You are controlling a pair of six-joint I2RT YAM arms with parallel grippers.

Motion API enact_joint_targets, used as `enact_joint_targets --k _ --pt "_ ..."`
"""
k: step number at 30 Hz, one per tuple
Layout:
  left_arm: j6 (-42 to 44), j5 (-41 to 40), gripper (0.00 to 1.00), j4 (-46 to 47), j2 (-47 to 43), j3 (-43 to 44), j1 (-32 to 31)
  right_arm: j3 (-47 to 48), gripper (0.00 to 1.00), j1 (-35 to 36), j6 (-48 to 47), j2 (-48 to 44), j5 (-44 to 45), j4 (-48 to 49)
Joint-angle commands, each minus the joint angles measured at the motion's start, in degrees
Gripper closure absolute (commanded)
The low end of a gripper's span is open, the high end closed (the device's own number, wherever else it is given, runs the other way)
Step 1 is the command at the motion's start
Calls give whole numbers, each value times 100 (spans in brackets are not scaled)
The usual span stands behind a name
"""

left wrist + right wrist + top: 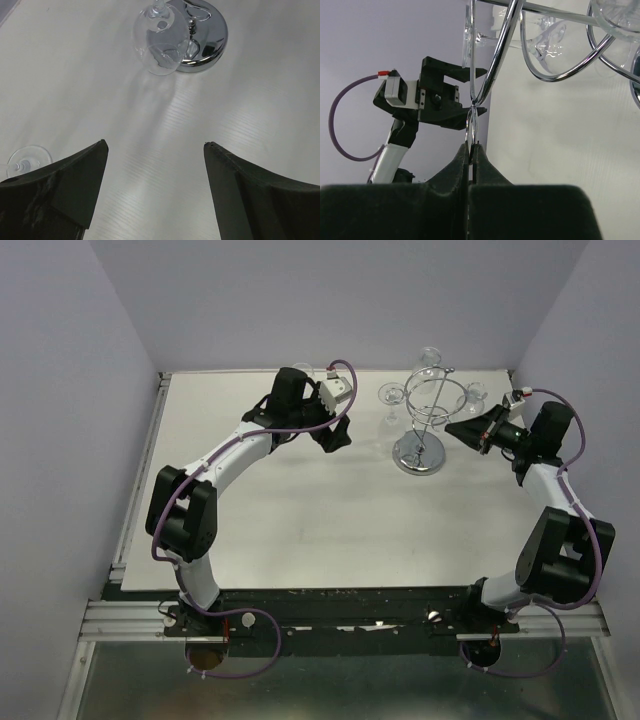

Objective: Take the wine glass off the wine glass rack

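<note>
The chrome wine glass rack [428,420] stands on its round disc base [420,454] at the back right of the table. Clear wine glasses hang from its ring top, one on the left side [392,395]. That glass's bowl [160,42] hangs in front of the disc base [205,40] in the left wrist view. My left gripper [336,436] is open and empty, left of the rack, its fingers [80,180] high over the table. My right gripper [466,429] is shut on a thin outer loop [472,125] of the rack [496,65].
Another wine glass [300,370] stands on the table behind my left wrist; its foot [27,157] shows beside my left finger. More glasses hang at the rack's back [430,358] and right [476,393]. Purple walls close off the back and both sides.
</note>
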Motion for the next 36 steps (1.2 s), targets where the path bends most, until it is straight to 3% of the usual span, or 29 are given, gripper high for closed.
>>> enact_joint_targets --k 1,13,16,17,22,26,27,30,36 --pt "-101 248 6 377 -327 -143 -44 -222 99 4 -119 -628 -644 355" --pt "-251 291 6 1098 -450 -468 -299 -566 99 4 -453 -1173 -591 65" --pt "-233 291 6 1308 -485 -556 -352 -609 82 -4 -865 -1209 -609 30" --pt "-225 291 6 1379 -494 -582 -369 -627 69 -4 -988 -1226 -609 30" --pt "-242 318 6 1643 -424 -636 -396 -584 42 -127 -1305 -1174 -609 -232" --pt "-356 370 6 1976 -231 -565 -405 -31 22 -390 -2455 -1218 -319 -2155" --pt "-383 362 6 2125 -187 -548 -413 136 20 -443 -2701 -1235 -240 -2550" --pt "-549 318 6 2556 33 -478 -448 698 1 -514 -3518 -1209 189 -3772" --pt "-743 309 9 3110 455 -214 -519 1771 0 -523 -5136 -1165 1314 -5996"
